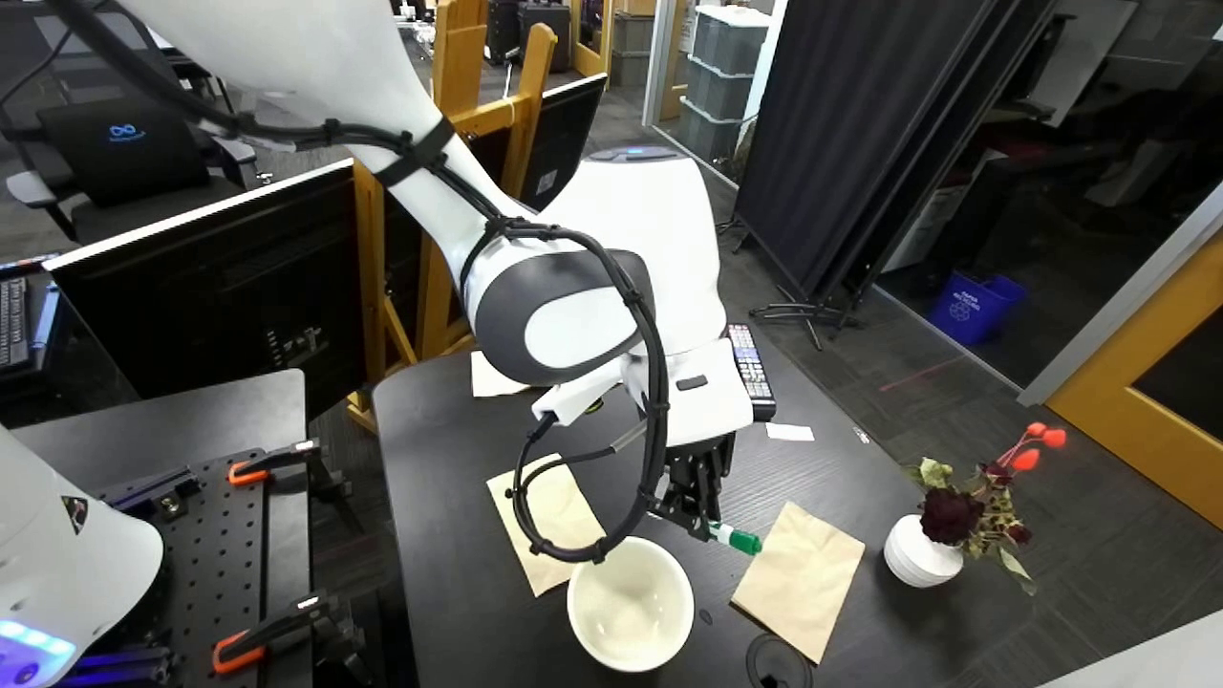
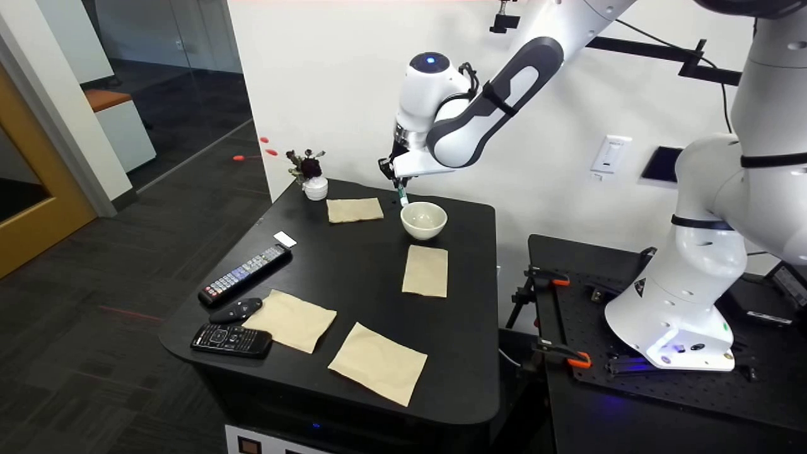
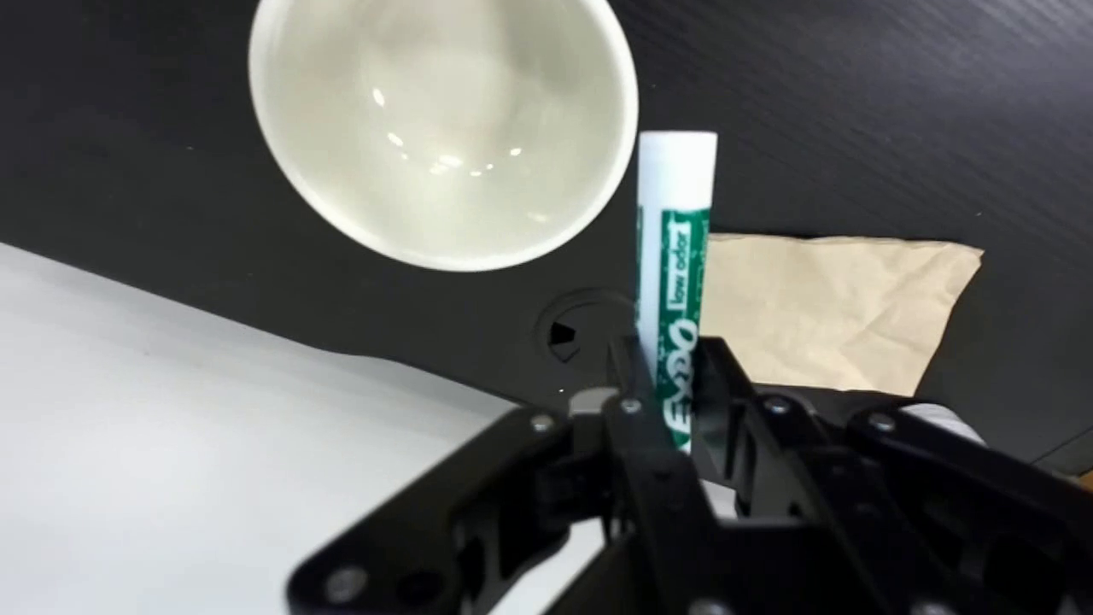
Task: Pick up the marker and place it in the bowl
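End effector (image 3: 672, 359) grips the marker (image 3: 675, 265) in the wrist view, its white end (image 3: 678, 171) just beside the bowl (image 3: 359, 179). Both exterior views put it outside the bowl; I'd swing it over the middle, lower gently, then let go.

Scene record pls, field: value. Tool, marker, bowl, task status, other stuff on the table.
tool: closed on the marker
marker: white with green label; white end shows just outside the bowl in the wrist view; contact with the rim unclear
bowl: white, upright on the table
task status: marker gripped, not yet in the bowl
other items: three remotes, four brown paper sheets, white vase holding flowers
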